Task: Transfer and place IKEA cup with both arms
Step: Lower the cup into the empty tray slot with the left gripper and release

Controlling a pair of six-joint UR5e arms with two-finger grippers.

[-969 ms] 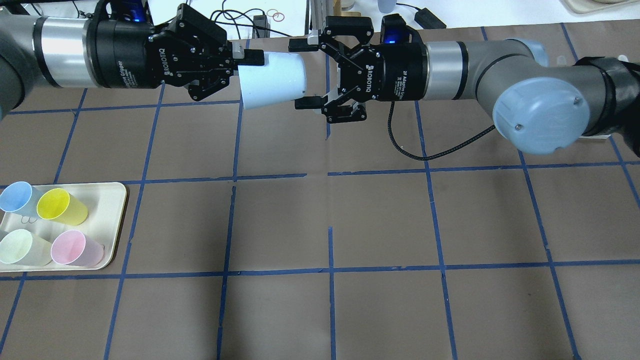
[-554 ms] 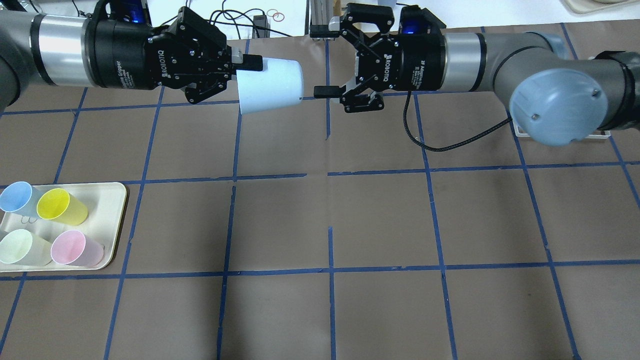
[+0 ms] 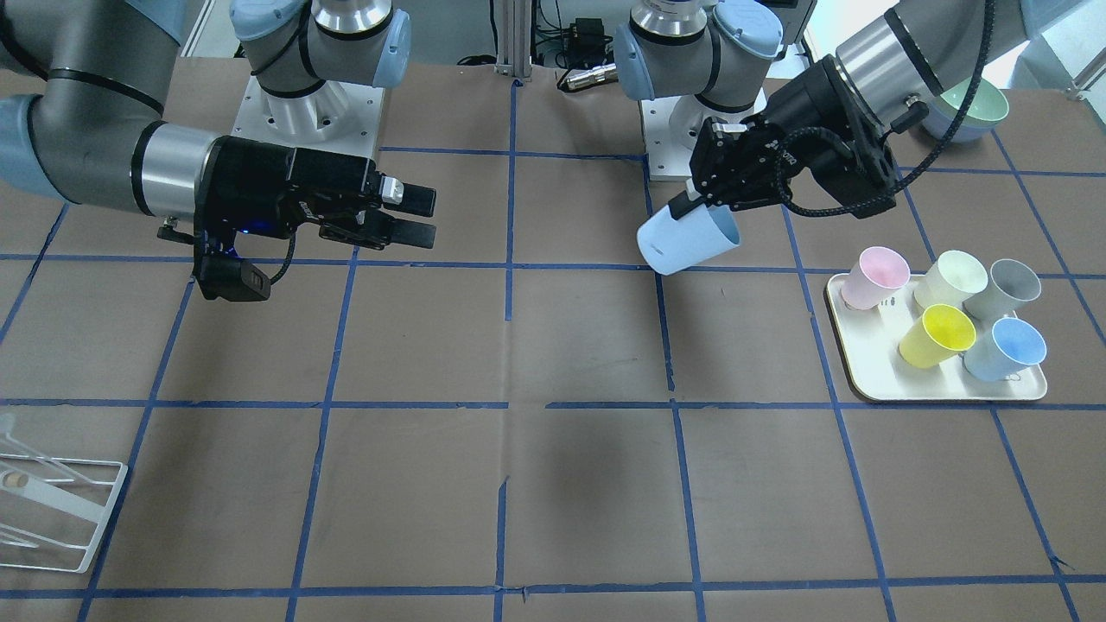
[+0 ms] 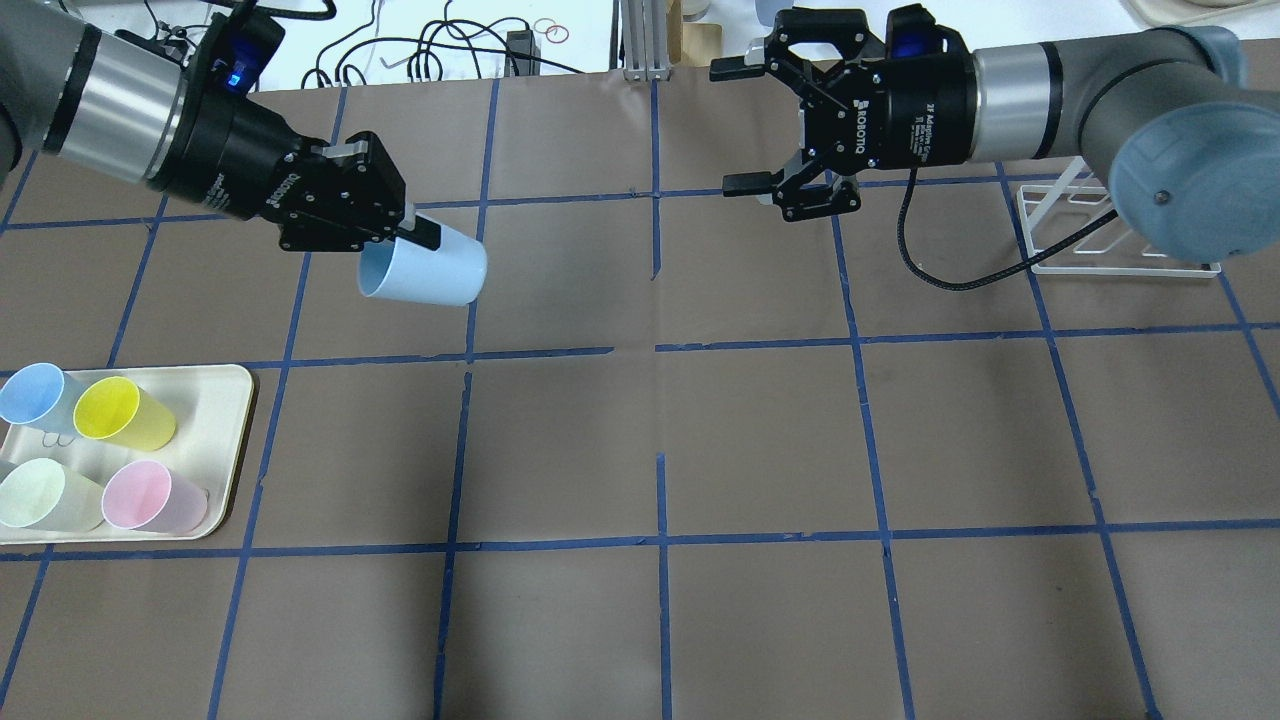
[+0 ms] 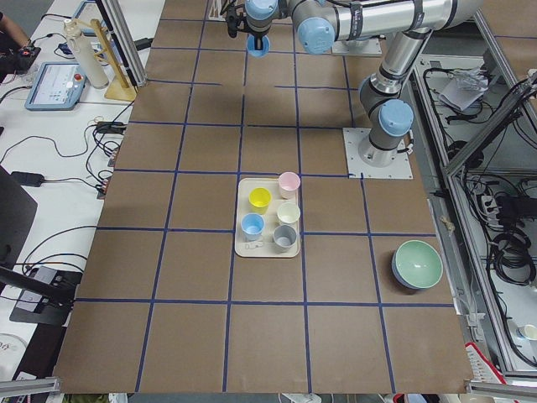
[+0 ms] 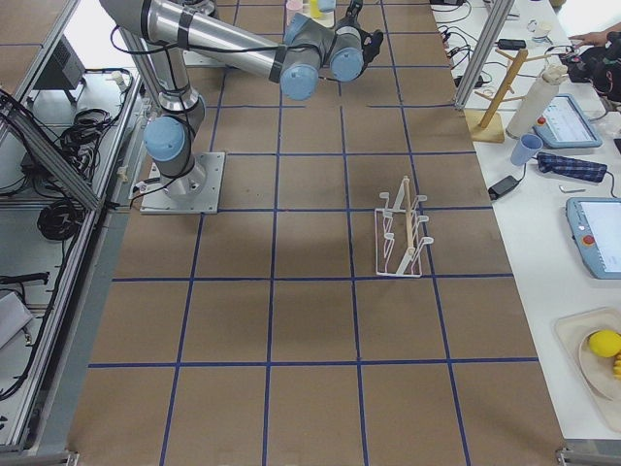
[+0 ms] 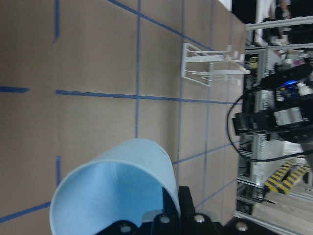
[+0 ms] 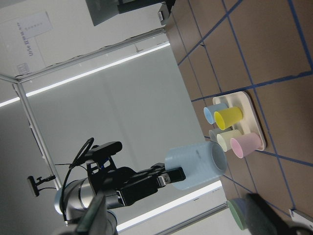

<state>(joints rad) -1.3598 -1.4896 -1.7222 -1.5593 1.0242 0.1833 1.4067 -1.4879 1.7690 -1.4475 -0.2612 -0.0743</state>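
My left gripper (image 4: 412,238) is shut on the rim of the pale sky-blue IKEA cup (image 4: 428,270). It holds the cup tilted on its side in the air, above the table's left half. The cup also shows in the front view (image 3: 687,242), below the left gripper (image 3: 693,207), and large in the left wrist view (image 7: 115,188). My right gripper (image 4: 728,128) is open and empty, well to the right of the cup, with a wide gap between them. In the front view the right gripper (image 3: 425,218) points toward the cup. The right wrist view shows the held cup (image 8: 195,164) far off.
A cream tray (image 4: 228,400) at the left edge holds the twin blue cup (image 4: 30,392), a yellow cup (image 4: 115,412), a pink cup (image 4: 150,497) and others, with a grey cup (image 3: 1007,285) among them. A white wire rack (image 4: 1110,235) stands at the right. A green bowl (image 3: 972,108) sits behind the tray.
My left gripper has carried the cup left and nearer, away from the right gripper, and has tipped it. The right gripper has drawn back to the right, still open.
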